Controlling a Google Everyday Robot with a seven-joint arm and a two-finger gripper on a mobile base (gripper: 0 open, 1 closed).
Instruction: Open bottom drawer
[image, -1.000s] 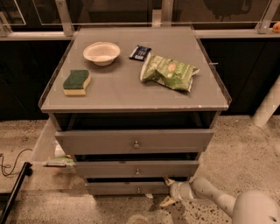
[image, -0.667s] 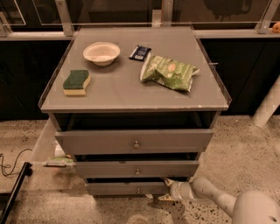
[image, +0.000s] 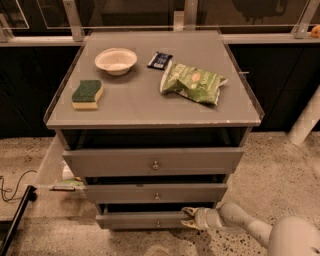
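Claw (image: 186, 217) is hanging low at the right end of the bottom drawer (image: 142, 220), its two fingers standing apart, tips just at the slim grey front, right of the small knob (image: 157, 224). That drawer is sitting lowest of three, poking out slightly beneath the middle drawer (image: 155, 192). Up on the worktop (image: 135, 107), a bowl (image: 116, 60), sponge (image: 87, 94) and green snack bag (image: 192, 82) are lying.

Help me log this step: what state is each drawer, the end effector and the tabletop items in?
Bottom drawer: ajar.
Middle drawer: ajar.
Top drawer: ajar.
End effector: at bottom drawer's right front edge.
Bowl: upright, empty.
Chip bag: lying flat.
Sponge: green side up.
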